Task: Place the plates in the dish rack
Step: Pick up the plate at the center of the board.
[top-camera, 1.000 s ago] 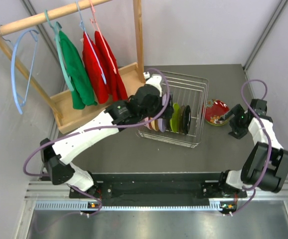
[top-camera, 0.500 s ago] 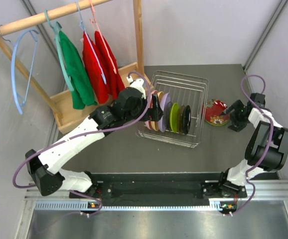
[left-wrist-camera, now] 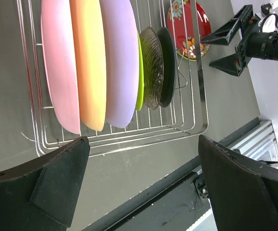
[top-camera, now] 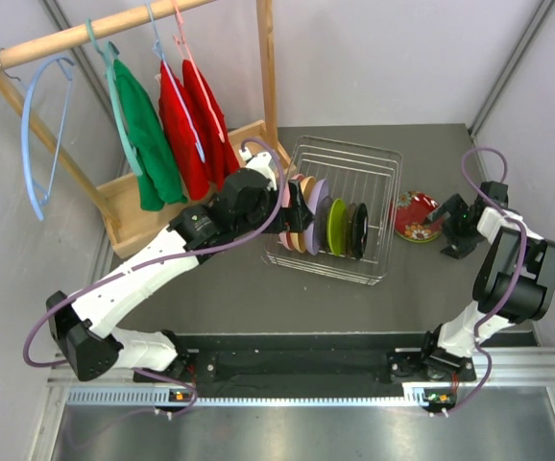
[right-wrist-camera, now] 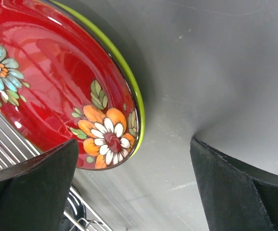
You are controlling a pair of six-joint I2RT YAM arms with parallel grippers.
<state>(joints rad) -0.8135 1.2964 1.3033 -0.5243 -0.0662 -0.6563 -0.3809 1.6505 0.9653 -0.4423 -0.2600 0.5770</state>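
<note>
Nearly done, by the look of it. In the silver wire dish rack (top-camera: pixel 354 158), mid-desk: six plates on edge betw. the upright wires. Left to right in the left wrist view: large pink plastic plate (left-wrist-camera: pixel 59 72), large orange-tan plate (left-wrist-camera: pixel 91 67), large lavender plate (left-wrist-camera: pixel 120 57), then smaller lime green plate (left-wrist-camera: pixel 140 82), clear ribbed plate (left-wrist-camera: pixel 152 67), dark plate (left-wrist-camera: pixel 168 62). Right end of the rack: bare wire only.

Left to load, apparently just one: red floral plate w/ green rim (top-camera: pixel 416 215). Lies on the dark desk (top-camera: pixel 258 288), outside the rack, just beside its right side.

Left fingers (top-camera: pixel 295 206): spread wide, gripping nothing, hovering by the rack's left end close to the pink plate. Right fingers (top-camera: pixel 443 229): also spread wide, empty, aimed at the red plate's right edge, v. near; touching or not, can't tell.

Est. progress: approx. six of seven. Remaining: pick up the red plate, stand it in a free slot, prob. right of the dark one.
</note>
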